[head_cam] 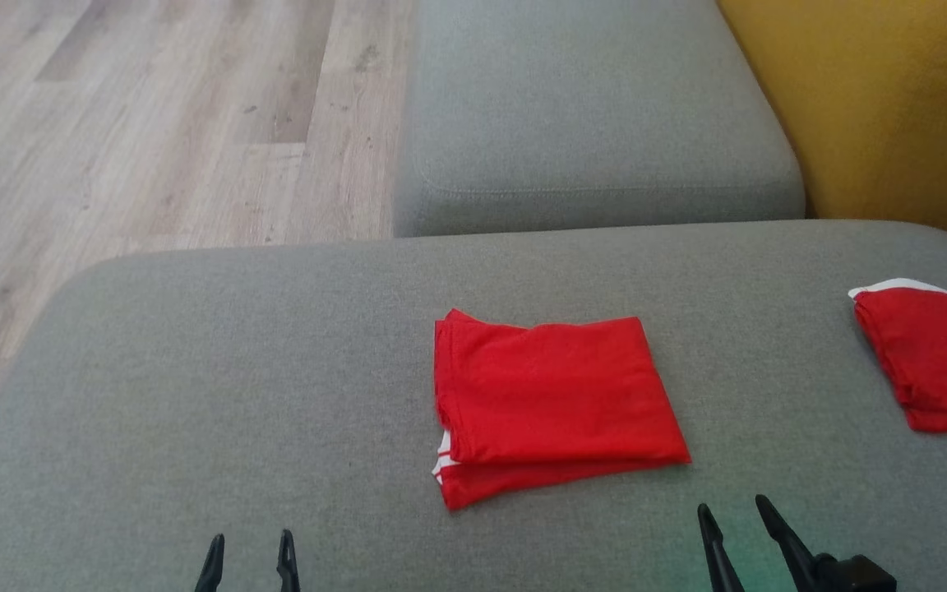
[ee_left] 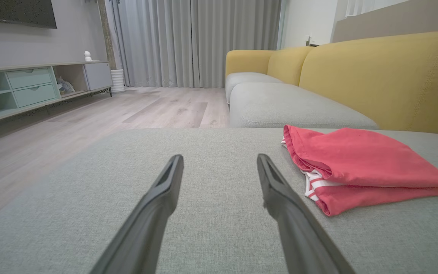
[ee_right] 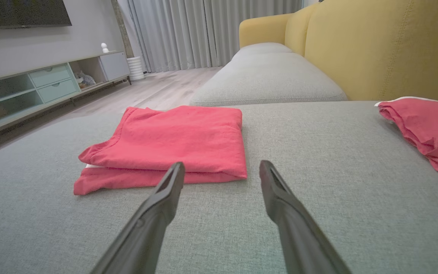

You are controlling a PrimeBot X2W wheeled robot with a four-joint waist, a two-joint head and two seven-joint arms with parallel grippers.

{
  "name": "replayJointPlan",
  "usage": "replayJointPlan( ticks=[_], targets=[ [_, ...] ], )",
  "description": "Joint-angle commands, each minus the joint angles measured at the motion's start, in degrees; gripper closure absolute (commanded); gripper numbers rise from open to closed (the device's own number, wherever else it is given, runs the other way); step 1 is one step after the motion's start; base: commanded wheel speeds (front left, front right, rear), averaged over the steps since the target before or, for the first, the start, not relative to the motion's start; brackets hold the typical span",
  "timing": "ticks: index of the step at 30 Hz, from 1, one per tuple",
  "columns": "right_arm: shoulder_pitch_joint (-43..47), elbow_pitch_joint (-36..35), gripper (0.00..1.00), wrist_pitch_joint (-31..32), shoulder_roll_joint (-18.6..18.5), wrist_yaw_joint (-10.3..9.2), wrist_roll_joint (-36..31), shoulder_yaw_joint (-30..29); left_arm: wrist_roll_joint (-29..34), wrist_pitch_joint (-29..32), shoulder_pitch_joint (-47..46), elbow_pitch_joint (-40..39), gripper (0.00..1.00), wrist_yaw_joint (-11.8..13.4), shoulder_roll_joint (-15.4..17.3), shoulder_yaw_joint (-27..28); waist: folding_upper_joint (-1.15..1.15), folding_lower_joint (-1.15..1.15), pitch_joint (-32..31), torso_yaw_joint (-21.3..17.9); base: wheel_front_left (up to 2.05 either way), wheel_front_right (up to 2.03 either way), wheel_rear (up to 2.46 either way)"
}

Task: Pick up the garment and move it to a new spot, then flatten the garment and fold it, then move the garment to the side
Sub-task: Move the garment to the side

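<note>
1. Red garment: folded into a flat rectangle in the middle of the grey seat cushion. White-striped trim peeks out between the layers at its left edge.
2. Second red garment: folded, at the cushion's right edge, well apart from the first.
3. Left tool: fingers apart, empty, near the cushion's front, left of the garment.
4. Right tool: fingers apart, empty, just in front of the garment's near right corner.
5. Stage, as judged: folding looks done; the move to the side remains.
6. Hazards: a pinch that catches only the top layer would peel the fold open. A one-sided lift would let the loose left edges sag. A set-down to the right could overlap the second garment.
</note>
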Motion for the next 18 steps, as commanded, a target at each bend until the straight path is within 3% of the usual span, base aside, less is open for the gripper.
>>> replayJointPlan(
  ticks=[1,12,18],
  targets=[
    [-3.3,-1.3,0.00,-0.8,-1.5,-0.04,-0.6,1.6,-0.1,-0.4,-2.0,-1.8,0.00,-0.1,-0.6,1.2,0.00,0.00,0.5,0.2,0.00,0.00,0.00],
    [-14.3,8.3,0.00,-0.7,-4.0,-0.04,2.2,2.6,3.3,-0.4,-3.9,-0.9,0.00,1.2,-0.6,0.1,0.00,0.00,4.7,1.5,0.00,0.00,0.00],
    [-24.9,16.5,0.00,4.6,-6.3,-0.04,6.8,2.1,3.8,-0.4,-5.3,-1.5,0.00,0.9,-0.6,-1.6,0.00,0.00,7.6,2.6,0.00,0.00,0.00]
  ],
)
